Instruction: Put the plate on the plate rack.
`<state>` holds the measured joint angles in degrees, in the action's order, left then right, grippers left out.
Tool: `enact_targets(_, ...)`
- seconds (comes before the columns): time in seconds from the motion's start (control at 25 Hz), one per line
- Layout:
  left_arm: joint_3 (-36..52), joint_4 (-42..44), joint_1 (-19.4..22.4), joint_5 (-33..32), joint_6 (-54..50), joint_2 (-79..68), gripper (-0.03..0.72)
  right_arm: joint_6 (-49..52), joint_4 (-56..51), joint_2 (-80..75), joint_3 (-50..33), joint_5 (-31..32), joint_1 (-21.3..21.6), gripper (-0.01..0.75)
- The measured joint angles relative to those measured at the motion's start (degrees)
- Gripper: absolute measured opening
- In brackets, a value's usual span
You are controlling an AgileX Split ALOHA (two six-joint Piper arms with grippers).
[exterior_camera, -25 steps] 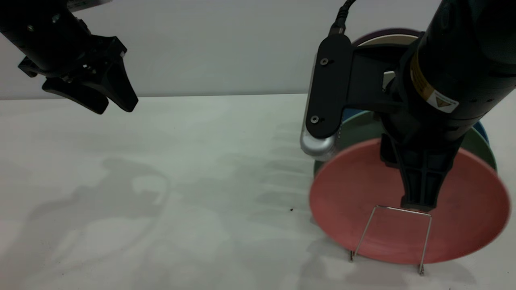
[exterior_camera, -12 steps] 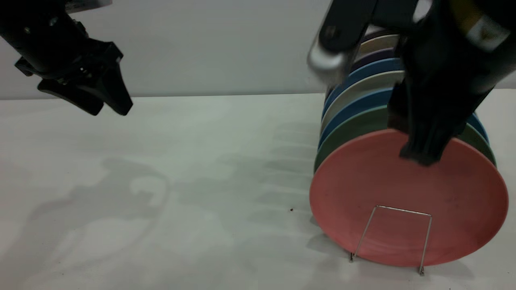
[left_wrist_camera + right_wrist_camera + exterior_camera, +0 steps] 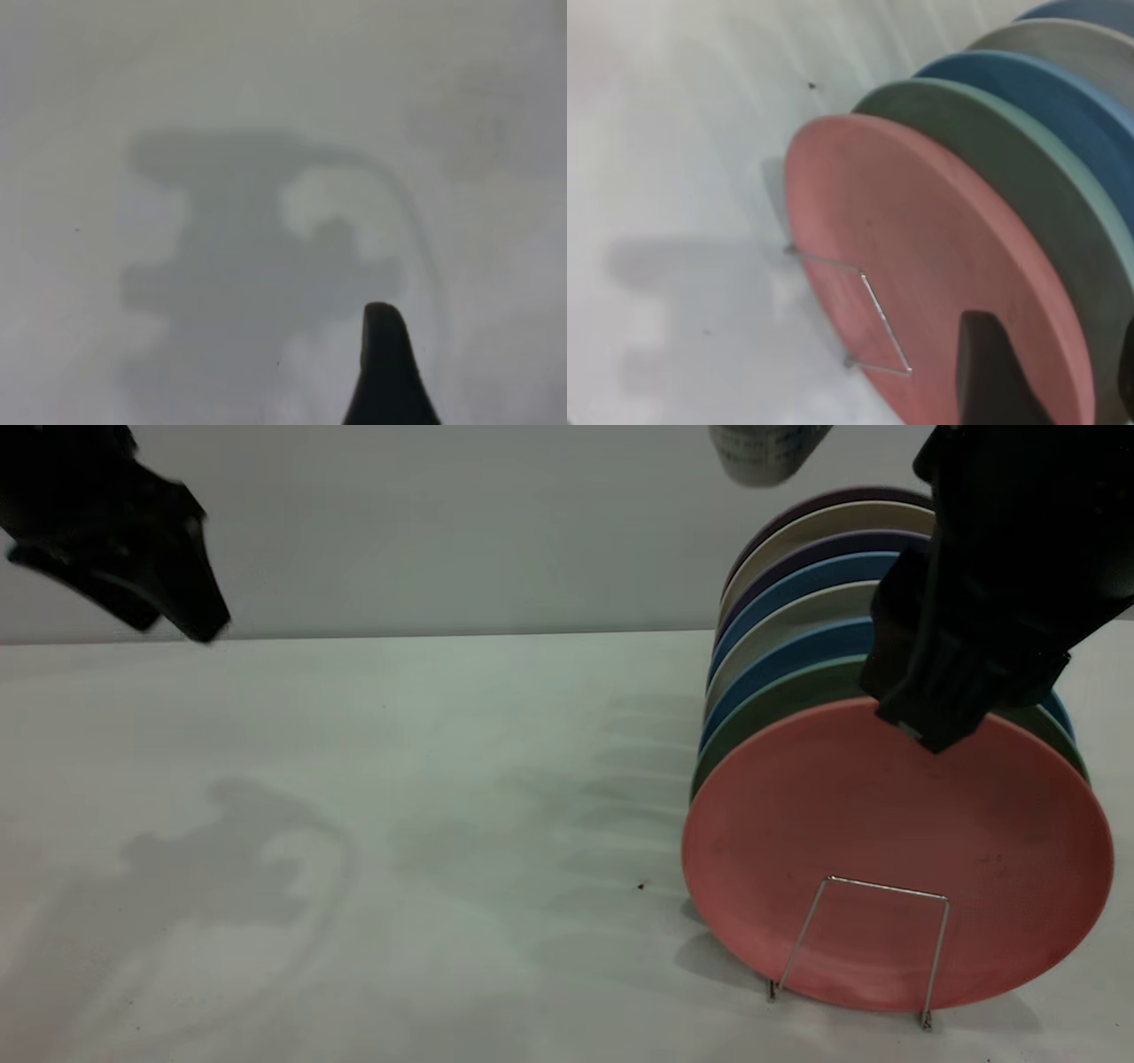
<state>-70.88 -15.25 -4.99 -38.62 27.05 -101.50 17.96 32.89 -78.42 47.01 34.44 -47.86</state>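
1. Since the earlier frames, the right gripper [image 3: 939, 722] is being lifted off the face of the plate [image 3: 895, 859], from low beside the wire loop to the plate's top rim, while the left gripper [image 3: 182, 615] is being drawn up and outward toward the exterior view's upper left corner.
2. The plate is being held upright on its edge at the front of the plate rack [image 3: 864, 948], with the front wire loop seen standing across its lower face and the plate's bottom edge resting at table [image 3: 399, 824] level.
3. The plate is being backed closely by a dark green plate [image 3: 780, 704], and behind that a row of blue, grey, cream and purple plates [image 3: 797, 593] is being shown standing in the same rack.
4. The right gripper is being shown just above the plate's top rim; in the right wrist view one dark finger [image 3: 992, 372] is being seen in front of the plate's face [image 3: 939, 257], and no grip on the plate can be made out. Its jaws are partly open.
5. The left gripper is being held high above the bare table, well apart from the rack; only one fingertip [image 3: 383, 367] is being shown in its wrist view, but its jaws are wide open.
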Motion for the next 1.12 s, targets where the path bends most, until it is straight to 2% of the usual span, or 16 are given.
enact_targets(0.28, 0.0, 0.1, 4.1, -5.7, -2.9, 7.7, 0.53, 2.0, -2.6, 6.1, 0.0, 0.2, 5.5, 0.301)
enact_targets(0.44, 0.1, 0.1, 4.4, -8.8, -3.1, 12.8, 0.53, -0.4, -6.1, 11.3, 0.0, 2.3, 8.0, 0.282)
enact_targets(0.76, 0.1, 0.1, 4.4, -15.1, -3.2, 24.1, 0.53, -6.1, -14.6, 22.8, 0.0, 7.1, 8.4, 0.279)
enact_targets(1.12, 0.5, 0.1, 4.4, -22.5, -3.2, 38.6, 0.53, -13.2, -23.8, 35.9, 0.0, 17.0, 8.4, 0.279)
